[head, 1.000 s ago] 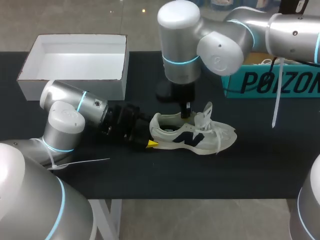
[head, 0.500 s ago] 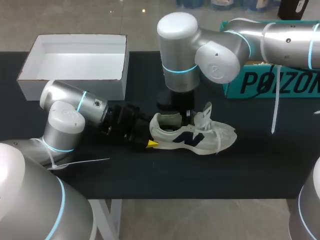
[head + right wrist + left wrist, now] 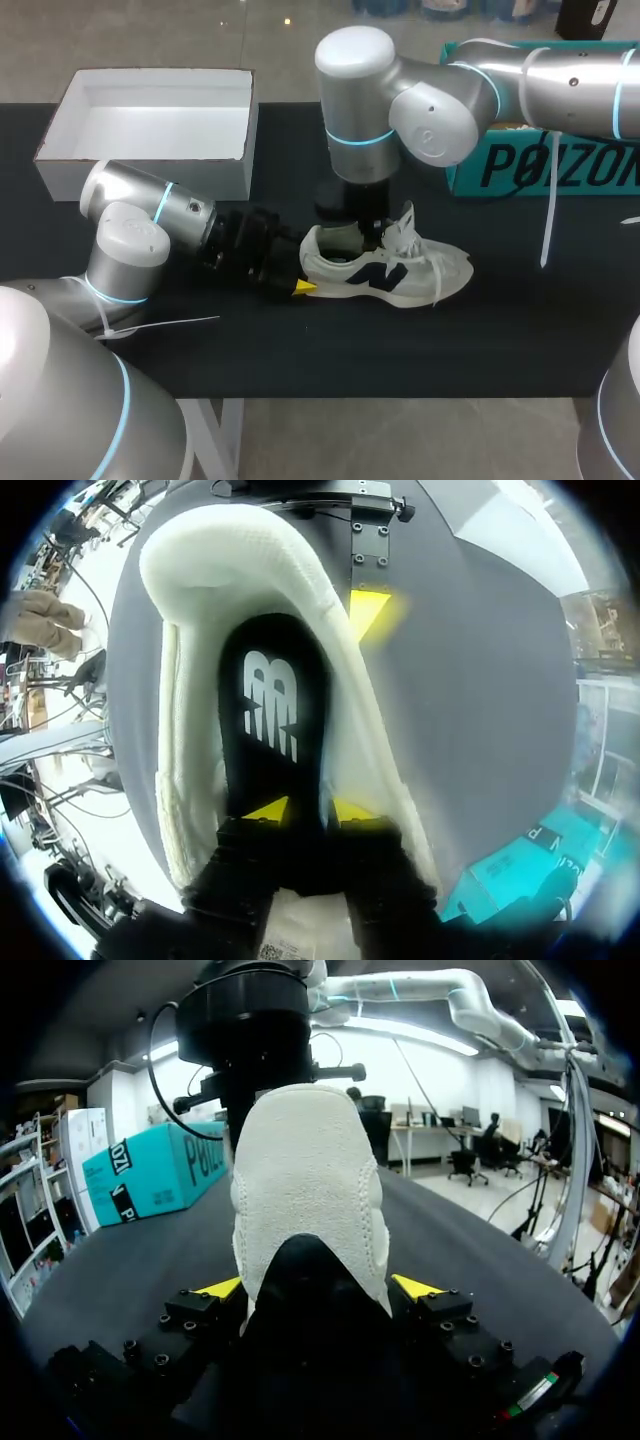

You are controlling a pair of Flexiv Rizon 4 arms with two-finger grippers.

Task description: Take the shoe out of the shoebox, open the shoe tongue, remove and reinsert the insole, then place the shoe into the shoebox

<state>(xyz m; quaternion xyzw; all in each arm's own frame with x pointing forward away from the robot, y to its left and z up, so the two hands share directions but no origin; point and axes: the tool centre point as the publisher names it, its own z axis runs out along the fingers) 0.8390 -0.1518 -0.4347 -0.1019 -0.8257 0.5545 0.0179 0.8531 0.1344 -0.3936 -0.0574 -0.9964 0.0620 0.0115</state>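
Observation:
A white sneaker (image 3: 400, 270) with a dark side logo lies on its sole on the black table, toe to the right. My left gripper (image 3: 303, 276) holds its heel (image 3: 305, 1180), one yellow tip pressed against each side. My right gripper (image 3: 368, 232) comes straight down into the shoe's opening, just behind the raised tongue (image 3: 403, 228). In the right wrist view its tips (image 3: 307, 809) stand slightly apart, open, over the black insole (image 3: 272, 700), which lies flat inside the shoe (image 3: 200, 550).
An open white shoebox (image 3: 248, 150) stands at the back left of the table. A teal box (image 3: 560, 160) stands at the back right, behind my right arm. Bare black table lies in front of the shoe.
My right gripper has sunk lower into the shoe and its fingers have parted. The tongue has shifted slightly left. My left gripper and the shoe have stayed in place.

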